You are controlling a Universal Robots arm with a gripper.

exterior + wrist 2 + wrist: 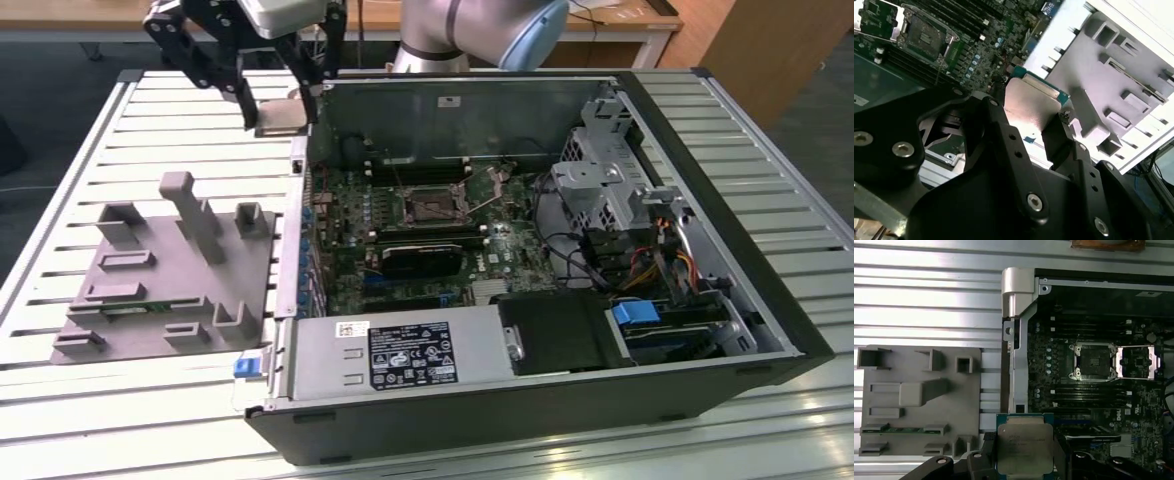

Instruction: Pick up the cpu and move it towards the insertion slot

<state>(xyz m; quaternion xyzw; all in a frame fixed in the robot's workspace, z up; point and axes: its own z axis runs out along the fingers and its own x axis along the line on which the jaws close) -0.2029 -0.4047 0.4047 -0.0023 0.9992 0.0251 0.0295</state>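
Observation:
The cpu (284,116), a flat square chip with a silvery top, hangs in the air between the black fingers of my gripper (283,114), which is shut on its edges. It sits above the slatted table, just outside the far corner of the open computer case on the exterior view's left. Both wrist views show the cpu (1031,107) (1024,445) clamped in the gripper (1029,120) (1024,456). The insertion slot (434,205) (924,35) (1095,360), a metal-framed socket with a dark centre, lies on the motherboard inside the case, its load plate (1136,361) flipped open beside it.
A grey plastic fixture (174,270) (919,400) with upright blocks lies on the table at the exterior view's left of the case. Inside the case are a black heatsink block (427,262), a power supply (387,355), a drive cage (601,180) and cables. The case wall (300,200) stands between fixture and motherboard.

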